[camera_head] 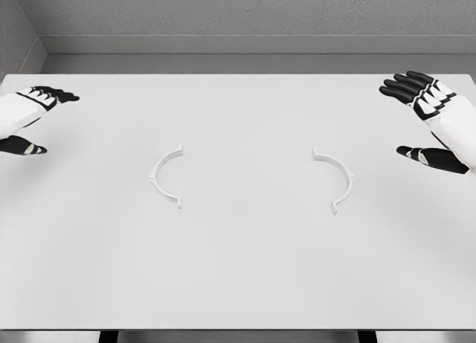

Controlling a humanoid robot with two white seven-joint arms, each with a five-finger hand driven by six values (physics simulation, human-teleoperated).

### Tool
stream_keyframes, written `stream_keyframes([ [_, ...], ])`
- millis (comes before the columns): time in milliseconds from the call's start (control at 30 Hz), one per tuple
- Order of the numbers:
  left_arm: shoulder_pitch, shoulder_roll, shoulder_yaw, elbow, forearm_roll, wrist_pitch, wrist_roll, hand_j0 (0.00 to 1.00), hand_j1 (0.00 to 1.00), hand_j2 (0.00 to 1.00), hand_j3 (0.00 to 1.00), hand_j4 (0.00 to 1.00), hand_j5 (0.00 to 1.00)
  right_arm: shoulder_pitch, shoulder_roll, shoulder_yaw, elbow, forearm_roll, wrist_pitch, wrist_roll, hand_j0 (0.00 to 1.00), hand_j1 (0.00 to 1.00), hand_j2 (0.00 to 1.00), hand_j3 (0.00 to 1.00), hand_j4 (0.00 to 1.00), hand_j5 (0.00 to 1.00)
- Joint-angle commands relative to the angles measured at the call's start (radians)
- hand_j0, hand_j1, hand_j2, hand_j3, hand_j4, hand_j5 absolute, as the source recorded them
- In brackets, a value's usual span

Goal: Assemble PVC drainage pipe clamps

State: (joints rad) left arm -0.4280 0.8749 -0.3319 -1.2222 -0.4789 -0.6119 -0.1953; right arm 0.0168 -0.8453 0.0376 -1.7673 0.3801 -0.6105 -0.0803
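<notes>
A grey textured wall (245, 12) closes off the back of the scene, and below it a broad white table (238, 276) fills nearly the whole head view, its near edge showing as a thin dark strip at six o'clock.

The right hand (431, 123) enters at three o'clock, hovering over the table's right edge. Its black-tipped fingers (405, 85) are stretched out and spread wide, with the thumb held well apart below them; it holds nothing. The left hand (26, 120) shows at nine o'clock, partly cut by the picture's edge. Its fingers (52, 96) are likewise extended and relaxed, thumb apart beneath, gripping nothing.

Two white half-ring pipe clamp pieces lie flat on the table, well apart from each other and from both hands. The left clamp half (165, 178) sits just off centre toward nine o'clock, its open side facing three o'clock. The right clamp half (338, 179) sits off centre toward three o'clock, its open side facing nine o'clock, so the two arcs face one another across bare tabletop, each with small tabs at its ends.
</notes>
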Motion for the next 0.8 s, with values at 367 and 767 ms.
stream_keyframes([
  [367,-0.023,-0.194,-0.003,-0.013,-0.142,0.001,-0.007,1.00,1.00,1.00,1.00,1.00,1.00,-0.181,0.000,0.091,0.060,-0.023,0.000,0.347,1.00,1.00,1.00,1.00,1.00,1.00],
  [767,-0.028,-0.224,-0.061,-0.071,-0.138,0.001,-0.007,1.00,1.00,1.00,1.00,1.00,1.00,-0.229,0.101,0.146,0.201,0.215,0.000,0.358,1.00,1.00,1.00,1.00,1.00,1.00],
])
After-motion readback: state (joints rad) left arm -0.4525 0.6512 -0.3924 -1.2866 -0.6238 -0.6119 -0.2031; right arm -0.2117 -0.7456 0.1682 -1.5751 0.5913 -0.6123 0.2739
